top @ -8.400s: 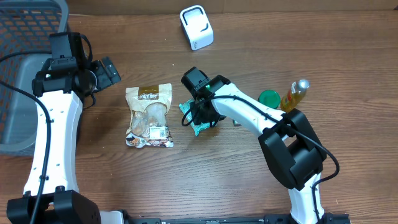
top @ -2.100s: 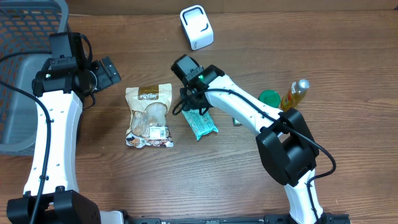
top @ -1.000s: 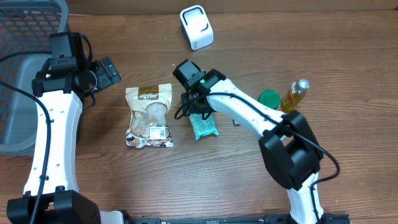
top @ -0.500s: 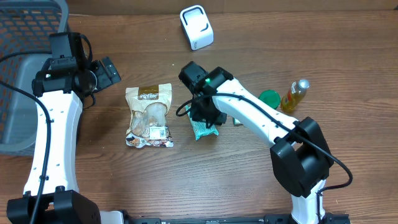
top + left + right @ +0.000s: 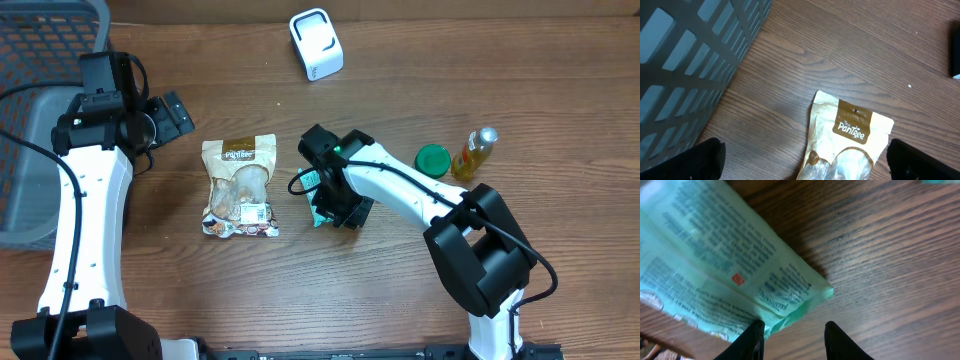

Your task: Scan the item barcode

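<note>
- The grey basket [image 5: 40, 110] stands at the left edge of the table [image 5: 300, 290], beside my left arm. My left wrist camera catches only its slatted wall [image 5: 690, 45], so I cannot tell what is in it.
- A small bottle [image 5: 473, 153] of yellow liquid lies tilted at the far right, with a green lid [image 5: 433, 158] just beside it.
- The item I am working on, the teal packet [image 5: 715, 275], lies flat on the wood near the middle. From overhead only a sliver of it [image 5: 318, 212] shows beneath my right arm.
- The white scanner [image 5: 316, 44] sits at the back of the table, well apart from the packet.
- The snack pouch [image 5: 240, 187] lies flat to the left of the packet, its label end under my left wrist camera [image 5: 852, 127].
- The left gripper [image 5: 805, 162] hangs above the pouch with its fingers spread wide and nothing between them.
- The right gripper [image 5: 794, 335] is down at the packet's corner with its fingers partly drawn in. One finger [image 5: 756, 332] meets the packet's edge, but I cannot tell whether it is pinched.
- Against a second ago, my right gripper has slid down over the packet and now covers most of it, and its fingers have narrowed.
- The left arm, pouch, scanner and bottle have not moved.
</note>
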You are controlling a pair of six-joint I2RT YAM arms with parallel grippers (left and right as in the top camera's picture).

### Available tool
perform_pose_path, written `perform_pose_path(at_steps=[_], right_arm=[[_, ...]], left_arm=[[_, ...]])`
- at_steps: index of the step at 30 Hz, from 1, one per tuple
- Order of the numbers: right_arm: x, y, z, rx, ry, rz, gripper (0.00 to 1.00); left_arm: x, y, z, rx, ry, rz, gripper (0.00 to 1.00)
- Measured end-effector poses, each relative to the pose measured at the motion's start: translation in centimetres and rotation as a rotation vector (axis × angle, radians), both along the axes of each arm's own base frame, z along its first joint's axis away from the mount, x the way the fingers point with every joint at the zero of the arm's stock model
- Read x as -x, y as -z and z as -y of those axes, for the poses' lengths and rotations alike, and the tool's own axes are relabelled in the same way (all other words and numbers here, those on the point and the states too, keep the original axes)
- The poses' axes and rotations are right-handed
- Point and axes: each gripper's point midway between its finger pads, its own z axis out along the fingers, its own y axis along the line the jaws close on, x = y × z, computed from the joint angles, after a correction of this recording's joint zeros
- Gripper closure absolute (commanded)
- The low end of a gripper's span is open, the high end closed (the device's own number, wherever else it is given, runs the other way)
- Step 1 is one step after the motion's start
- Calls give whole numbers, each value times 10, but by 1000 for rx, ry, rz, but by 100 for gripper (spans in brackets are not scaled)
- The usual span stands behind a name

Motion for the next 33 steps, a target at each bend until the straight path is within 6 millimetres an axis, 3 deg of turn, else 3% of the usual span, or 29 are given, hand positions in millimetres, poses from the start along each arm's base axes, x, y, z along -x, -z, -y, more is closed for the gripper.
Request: perform_pose_path(at_steps=[7,17,21,24,28,33], right_arm=[[-4,6,7,38,-14,33,65],[-37,5,27,169,-59,209,60],[-38,0,33,195,-133,200,48],[-44,-16,29,173,-204,191,34],[-60,-37,14,83,-249,215,32],[-59,-39,5,-59,-249,154,28]], left_arm=[[0,0,0,0,0,0,1],[0,0,0,0,0,0,1],[0,0,0,0,0,-1,0],[0,0,0,0,0,0,1],[0,0,0,0,0,0,0],[0,0,0,0,0,0,0]])
